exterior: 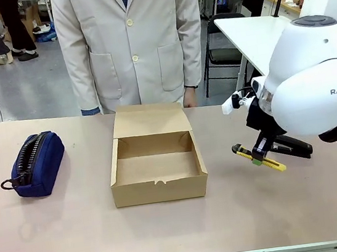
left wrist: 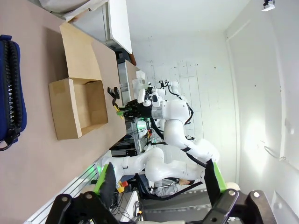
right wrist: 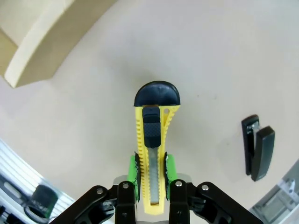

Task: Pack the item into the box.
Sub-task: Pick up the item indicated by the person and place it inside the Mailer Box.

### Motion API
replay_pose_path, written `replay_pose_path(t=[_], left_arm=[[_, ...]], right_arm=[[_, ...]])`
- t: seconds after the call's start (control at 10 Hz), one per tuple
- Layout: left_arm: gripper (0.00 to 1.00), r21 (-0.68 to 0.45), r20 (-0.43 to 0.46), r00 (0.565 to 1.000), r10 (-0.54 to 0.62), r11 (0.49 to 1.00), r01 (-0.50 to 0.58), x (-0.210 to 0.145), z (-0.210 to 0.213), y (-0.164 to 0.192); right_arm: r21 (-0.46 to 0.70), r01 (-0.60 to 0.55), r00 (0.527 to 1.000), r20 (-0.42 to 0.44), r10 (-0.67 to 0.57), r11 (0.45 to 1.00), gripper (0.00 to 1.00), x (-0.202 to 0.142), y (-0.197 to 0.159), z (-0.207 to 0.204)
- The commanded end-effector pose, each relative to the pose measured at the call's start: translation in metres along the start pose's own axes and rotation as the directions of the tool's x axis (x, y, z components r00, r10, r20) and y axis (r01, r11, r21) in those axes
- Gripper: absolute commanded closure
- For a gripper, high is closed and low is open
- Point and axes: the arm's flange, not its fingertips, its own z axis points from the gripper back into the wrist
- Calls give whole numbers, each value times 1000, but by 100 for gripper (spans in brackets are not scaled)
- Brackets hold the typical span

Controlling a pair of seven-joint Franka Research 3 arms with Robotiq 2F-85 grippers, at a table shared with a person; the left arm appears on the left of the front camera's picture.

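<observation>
My right gripper (exterior: 258, 159) is shut on the yellow utility knife (exterior: 260, 158), right of the box and just above the table. In the right wrist view the green pads (right wrist: 135, 173) clamp the knife (right wrist: 153, 149) by its yellow body, black tip pointing away. The brown cardboard box (exterior: 160, 192) stands open mid-table, flap lid laid back toward the person; one corner (right wrist: 42, 42) shows at the top left. The left wrist view looks across the box (left wrist: 65, 109) toward the right gripper (left wrist: 122, 110) and knife (left wrist: 117, 108). My left gripper (left wrist: 159, 179) is open, holding nothing.
A navy zipped pouch (exterior: 37, 163) lies at the table's left, also visible in the left wrist view (left wrist: 11, 88). A black stapler (exterior: 292, 147) (right wrist: 257, 147) lies just right of the knife. A person in a beige coat (exterior: 130, 44) stands behind the box.
</observation>
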Motion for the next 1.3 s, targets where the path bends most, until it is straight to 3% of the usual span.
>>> replay_pose_path(t=[0.0,0.1,0.2,0.3,0.5,0.7,1.2], left_arm=[[0,-10,-10,1000,-21,1000,20,-2,1,0],[0,-10,-10,1000,-21,1000,20,-2,1,0],[0,-10,-10,1000,-21,1000,20,-2,1,0],[0,-10,-10,1000,-21,1000,20,-2,1,0],[0,-10,-10,1000,-21,1000,20,-2,1,0],[0,-10,-10,1000,-21,1000,20,-2,1,0],[0,-10,-10,1000,-21,1000,20,-2,1,0]], right_arm=[[11,-45,999,17,45,999,74,1,-2,2],[15,-123,992,1,123,992,74,14,1,-10],[-44,-255,960,110,258,966,74,27,22,9],[-89,-309,930,182,320,947,74,39,41,35],[-147,-381,880,244,407,913,74,61,81,73],[-179,-514,817,196,542,839,74,95,118,75],[-199,-712,662,125,739,673,74,179,150,33]])
